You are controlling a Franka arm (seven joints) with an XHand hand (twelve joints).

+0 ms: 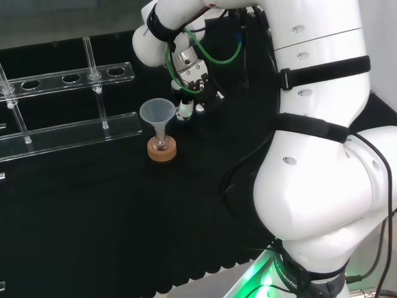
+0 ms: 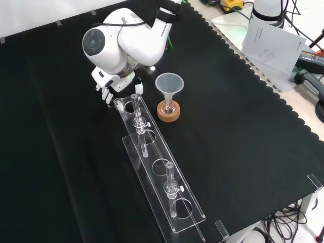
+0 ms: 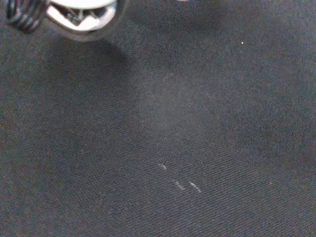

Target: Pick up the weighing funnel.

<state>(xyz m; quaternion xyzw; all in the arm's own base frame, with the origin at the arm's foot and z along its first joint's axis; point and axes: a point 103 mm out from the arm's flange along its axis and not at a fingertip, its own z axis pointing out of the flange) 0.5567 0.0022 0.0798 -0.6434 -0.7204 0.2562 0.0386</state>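
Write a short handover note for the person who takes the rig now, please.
Hand: open, fingers pointing down, low over the cloth, holding nothing I can make out.
Funnel stands in its flask on the cork ring, beside the hand; clear rack close by.
Done: hand is down at the cloth. Left: grasp and lift.

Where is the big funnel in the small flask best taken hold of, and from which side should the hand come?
Grip the funnel round its cone, just under the wide rim, from above: it stands upright, mouth up, stem in the flask on the cork ring, so it should lift straight out. Avoid the test-tube rack side.
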